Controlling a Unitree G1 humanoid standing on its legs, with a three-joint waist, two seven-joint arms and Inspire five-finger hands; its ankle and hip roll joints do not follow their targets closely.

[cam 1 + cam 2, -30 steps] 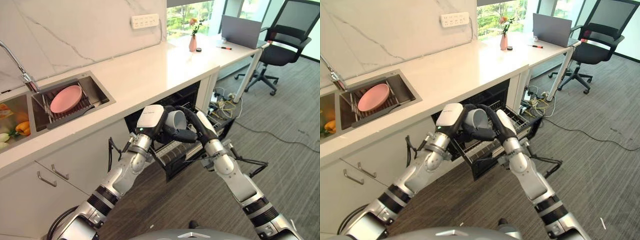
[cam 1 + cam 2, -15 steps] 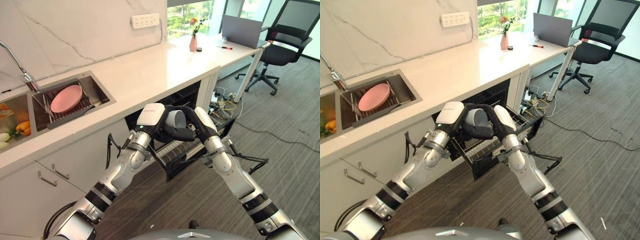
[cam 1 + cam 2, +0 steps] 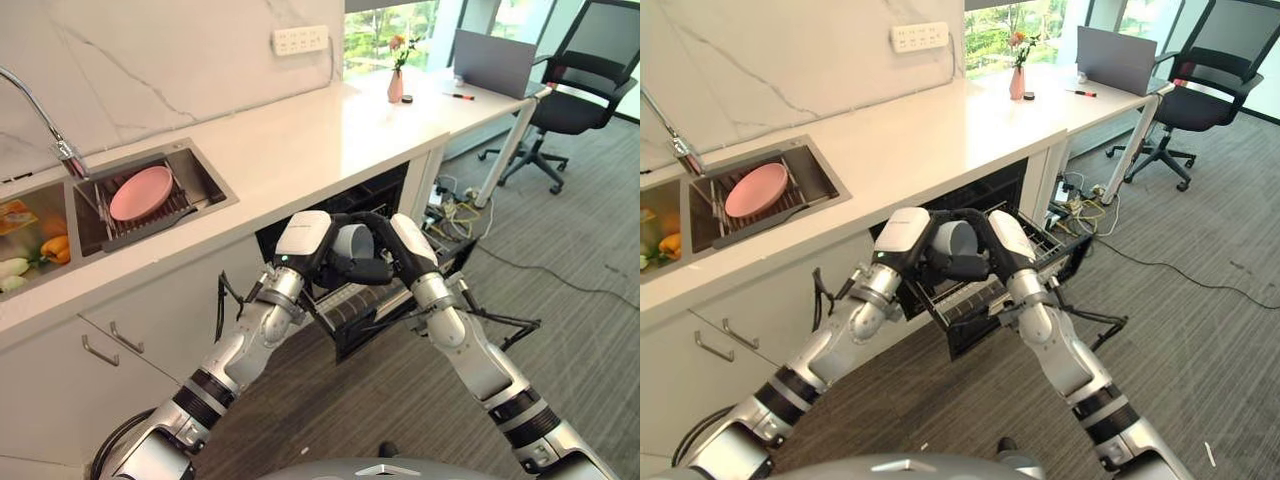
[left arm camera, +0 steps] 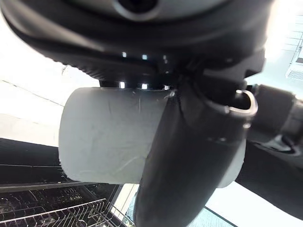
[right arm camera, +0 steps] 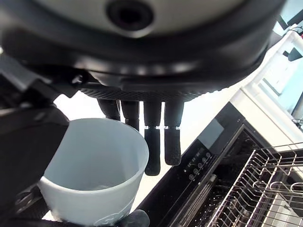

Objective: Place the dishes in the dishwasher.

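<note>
A pale grey cup point(image 3: 352, 241) hangs on its side above the pulled-out dishwasher rack point(image 3: 352, 308), under the counter's edge. My left hand point(image 3: 328, 262) is shut on it, the thumb point(image 4: 189, 156) curled across the cup's wall point(image 4: 109, 137). My right hand point(image 3: 386, 228) meets it from the other side. Its fingers point(image 5: 173, 137) hang straight along the far side of the cup's rim point(image 5: 94, 161), mostly closed. A pink plate point(image 3: 140, 192) leans in the sink's drying rack at the left.
The wire rack point(image 5: 255, 184) sticks out of the open dishwasher over the carpet. Vegetables point(image 3: 48, 250) lie in the left basin. A vase point(image 3: 397, 85), a laptop point(image 3: 495, 62) and an office chair point(image 3: 590, 85) stand at the back right. Cables point(image 3: 458, 215) lie beyond the rack.
The camera has shifted a little. Both hands and the cup stay together in about the same place above the rack.
</note>
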